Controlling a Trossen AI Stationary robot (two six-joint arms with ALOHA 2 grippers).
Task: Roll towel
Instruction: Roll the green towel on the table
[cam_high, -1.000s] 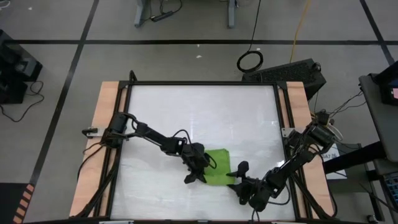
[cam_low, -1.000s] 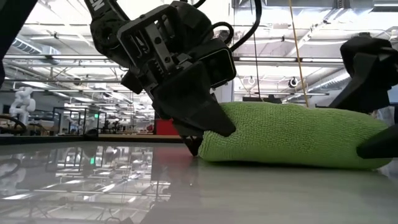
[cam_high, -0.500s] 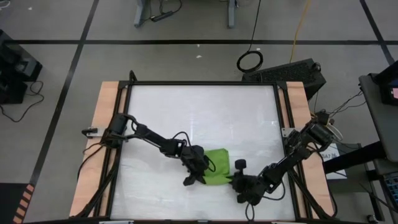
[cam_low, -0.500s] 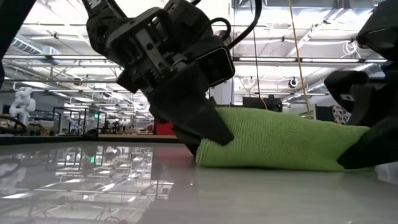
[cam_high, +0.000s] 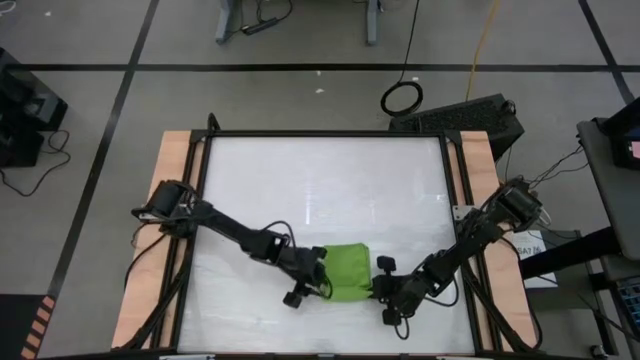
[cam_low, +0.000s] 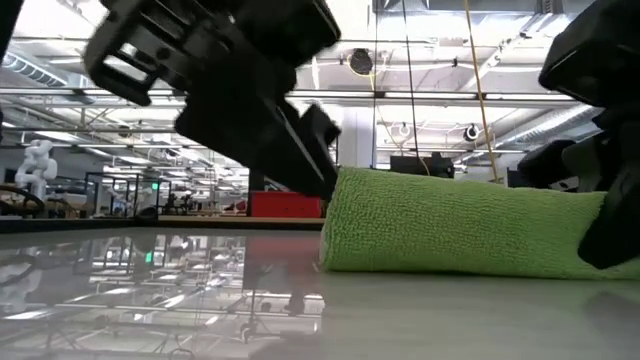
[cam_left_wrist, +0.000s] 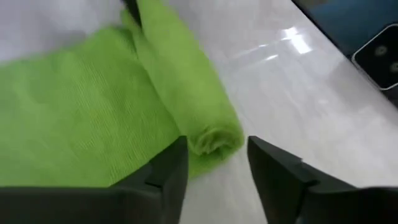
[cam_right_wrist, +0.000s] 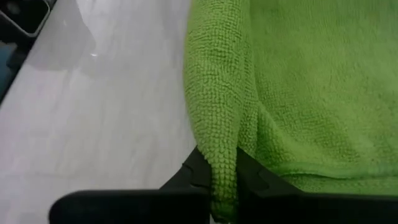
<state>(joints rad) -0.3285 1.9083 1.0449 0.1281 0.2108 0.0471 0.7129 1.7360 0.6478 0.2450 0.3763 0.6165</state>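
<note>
The lime-green towel (cam_high: 347, 272) lies on the white table near its front edge, with its near edge rolled into a thick roll (cam_left_wrist: 186, 81). In the low view the towel (cam_low: 460, 225) rests flat on its underside. My left gripper (cam_high: 308, 288) stands open just off the towel's left end, raised a little. In its wrist view the roll's left end (cam_left_wrist: 214, 140) shows just beyond the fingertips of my left gripper (cam_left_wrist: 217, 165), untouched. My right gripper (cam_high: 378, 286) is at the towel's right end, shut on the cloth. My right gripper (cam_right_wrist: 222, 180) pinches a raised fold at the towel's right end (cam_right_wrist: 222, 158) between its two fingers. The fingers come at a slant from the table's right side, along the fold. The towel lies slack on the table; how many layers are in the pinch does not show.
Wooden side rails (cam_high: 172, 200) and a black frame border the white table top (cam_high: 320, 190). A black box (cam_high: 470, 118) and a cable coil (cam_high: 402, 98) lie on the floor beyond the far edge. Bare table stretches behind the towel.
My left gripper has opened, let go of the towel's left end, and risen a little. My right gripper has moved in toward the towel's right end and shut on it. The towel has stayed in place.
</note>
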